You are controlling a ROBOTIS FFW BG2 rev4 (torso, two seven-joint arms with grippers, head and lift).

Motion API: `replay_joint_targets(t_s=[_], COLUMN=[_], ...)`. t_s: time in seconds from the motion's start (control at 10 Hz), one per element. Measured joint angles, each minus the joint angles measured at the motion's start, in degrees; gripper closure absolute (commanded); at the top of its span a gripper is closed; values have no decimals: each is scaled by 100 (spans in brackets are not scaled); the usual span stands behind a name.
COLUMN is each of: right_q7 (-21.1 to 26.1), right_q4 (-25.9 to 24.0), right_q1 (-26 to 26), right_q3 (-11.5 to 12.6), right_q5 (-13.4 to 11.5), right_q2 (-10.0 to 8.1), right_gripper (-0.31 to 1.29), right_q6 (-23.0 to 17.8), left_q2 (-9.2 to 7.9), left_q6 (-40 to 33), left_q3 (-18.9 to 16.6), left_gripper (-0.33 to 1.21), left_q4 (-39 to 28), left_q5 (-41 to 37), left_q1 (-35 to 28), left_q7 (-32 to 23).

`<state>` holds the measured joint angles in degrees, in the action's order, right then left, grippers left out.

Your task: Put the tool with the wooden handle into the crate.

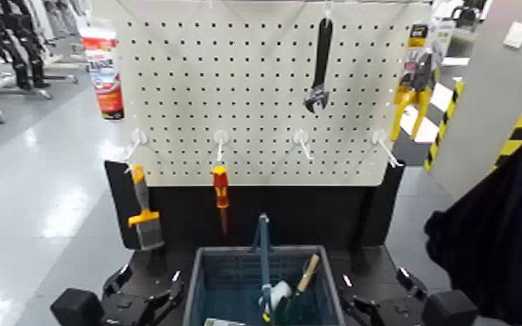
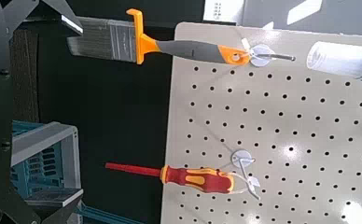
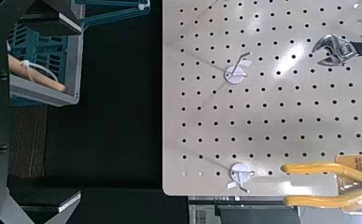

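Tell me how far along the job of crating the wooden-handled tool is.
Done, apparently: the wooden handle slants up inside the crate. In hand: nothing; the left gripper and right gripper are open, either side of it. Remaining: seemingly nothing.

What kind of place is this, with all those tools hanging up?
It looks like a workshop or robot lab. The pegboard holds tools such as the wrench, and black-and-yellow striped tape marks edges on the right.
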<state>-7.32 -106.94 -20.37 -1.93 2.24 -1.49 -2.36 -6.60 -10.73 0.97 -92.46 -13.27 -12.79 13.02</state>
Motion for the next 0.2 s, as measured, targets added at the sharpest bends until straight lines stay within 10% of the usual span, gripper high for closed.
replay_joint_targets(t_s=[0.2], right_q7=[67], right_q4=[-42], right_q1=[-82], right_q3=[9], right_q5=[-91], right_q2=[15], right_gripper=[8], right_q6=[-44], left_q2=[-12], left_q6=[1], left_q3=[-7], left_gripper=[10], left_q4=[-9], left_q5=[0], left_q1=[-17], left_q7=[-1])
